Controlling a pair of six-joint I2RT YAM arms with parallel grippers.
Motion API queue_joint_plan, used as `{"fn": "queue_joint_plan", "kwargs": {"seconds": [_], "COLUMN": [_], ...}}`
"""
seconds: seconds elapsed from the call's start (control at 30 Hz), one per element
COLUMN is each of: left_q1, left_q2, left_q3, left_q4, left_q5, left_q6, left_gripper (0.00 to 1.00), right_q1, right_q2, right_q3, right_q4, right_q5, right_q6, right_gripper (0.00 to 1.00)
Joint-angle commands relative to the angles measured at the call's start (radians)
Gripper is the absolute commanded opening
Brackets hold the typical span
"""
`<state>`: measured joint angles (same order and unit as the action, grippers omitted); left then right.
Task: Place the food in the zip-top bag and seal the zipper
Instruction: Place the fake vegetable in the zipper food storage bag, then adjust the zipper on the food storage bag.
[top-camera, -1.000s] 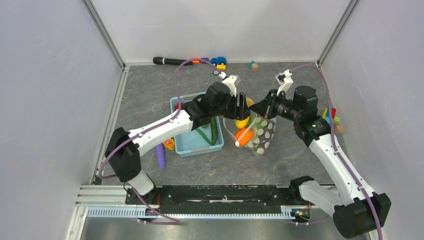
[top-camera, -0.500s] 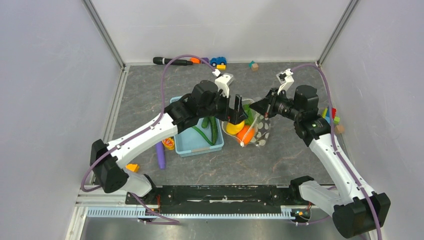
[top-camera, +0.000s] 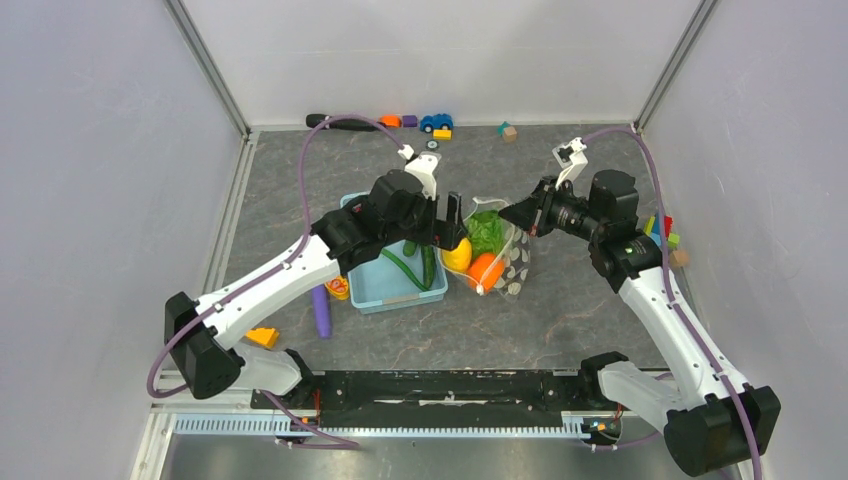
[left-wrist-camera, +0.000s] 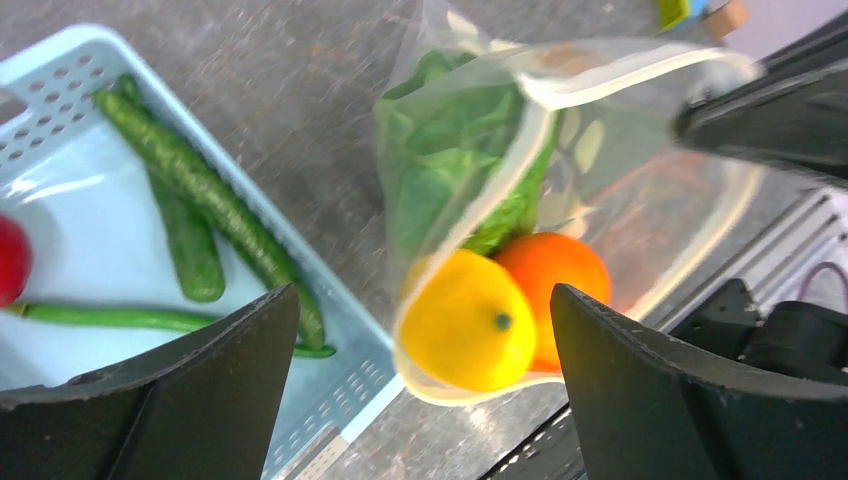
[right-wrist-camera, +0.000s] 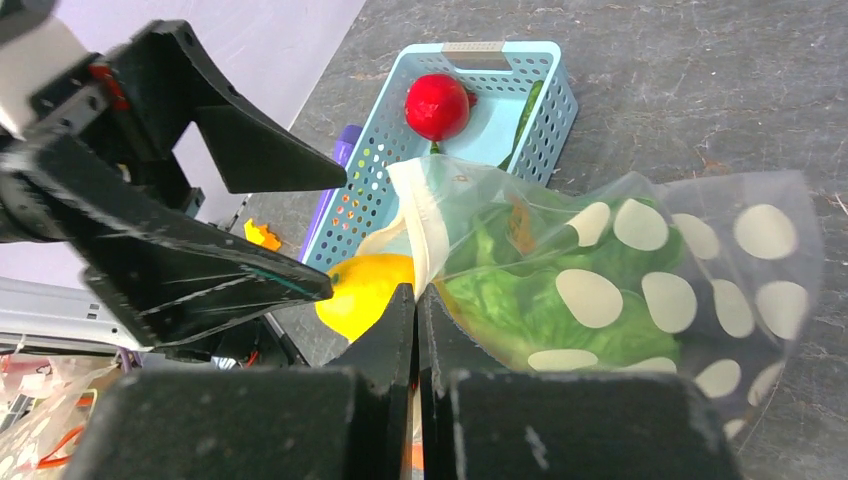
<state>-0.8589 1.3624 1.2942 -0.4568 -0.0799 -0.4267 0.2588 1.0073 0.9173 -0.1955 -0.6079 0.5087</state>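
Observation:
The zip-top bag (top-camera: 512, 265) lies right of the basket, mouth toward the left. My right gripper (top-camera: 517, 214) is shut on its white zipper edge (right-wrist-camera: 420, 215) and holds the mouth up. Inside are green lettuce (top-camera: 487, 231), a yellow piece (top-camera: 457, 254) at the mouth and an orange piece (top-camera: 487, 270). My left gripper (top-camera: 452, 226) hangs open just left of the mouth, holding nothing; in its wrist view the yellow piece (left-wrist-camera: 465, 320) shows between the spread fingers. Cucumbers (left-wrist-camera: 200, 195) and a red piece (right-wrist-camera: 438, 105) remain in the basket.
The light-blue basket (top-camera: 372, 292) sits under the left arm. A purple rod (top-camera: 320, 312), a small orange-yellow item (top-camera: 338, 288) and an orange wedge (top-camera: 263, 337) lie to its left. A black microphone (top-camera: 335, 122), toy car (top-camera: 435, 122) and blocks (top-camera: 665, 235) lie by the walls.
My left gripper opened, let the yellow piece go into the bag and drew back to the left. The right gripper kept its hold on the bag's edge.

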Motion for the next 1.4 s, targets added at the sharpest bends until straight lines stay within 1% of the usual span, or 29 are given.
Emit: {"fn": "queue_joint_plan", "kwargs": {"seconds": [0.0,0.17,0.47,0.6,0.73,0.83,1.03,1.23,1.37], "left_q1": [0.016,0.024,0.05,0.052,0.052,0.052,0.052,0.052,0.052], "left_q2": [-0.059,-0.157,-0.262,-0.249,-0.179,-0.12,-0.022,0.06,0.084], "left_q3": [-0.068,-0.163,-0.257,-0.278,-0.284,-0.266,-0.231,-0.206,-0.199], "left_q4": [-0.031,0.004,0.046,0.053,0.087,0.124,0.176,0.205,0.234], "left_q5": [-0.055,-0.046,-0.023,0.013,0.075,0.145,0.21,0.244,0.29], "left_q6": [0.02,0.004,-0.021,-0.013,-0.015,-0.021,-0.024,-0.04,-0.055], "left_gripper": [0.98,0.96,0.97,0.93,0.9,0.86,0.74,0.57,0.46], "right_q1": [-0.011,-0.015,-0.019,-0.021,-0.02,-0.02,-0.02,-0.02,-0.02], "right_q2": [-0.014,-0.002,0.008,0.011,0.012,0.01,0.012,0.011,0.015], "right_q3": [0.014,0.016,0.018,0.026,0.028,0.022,0.019,0.024,0.025], "right_q4": [0.071,0.071,0.06,0.06,0.058,0.057,0.059,0.059,0.059], "right_q5": [-0.043,-0.076,-0.088,-0.09,-0.096,-0.098,-0.109,-0.118,-0.116], "right_q6": [-0.001,-0.002,-0.01,-0.007,-0.001,0.004,0.014,0.021,0.023], "right_gripper": [0.0,0.0,0.0,0.0,0.0,0.0,0.0,0.0,0.0]}}
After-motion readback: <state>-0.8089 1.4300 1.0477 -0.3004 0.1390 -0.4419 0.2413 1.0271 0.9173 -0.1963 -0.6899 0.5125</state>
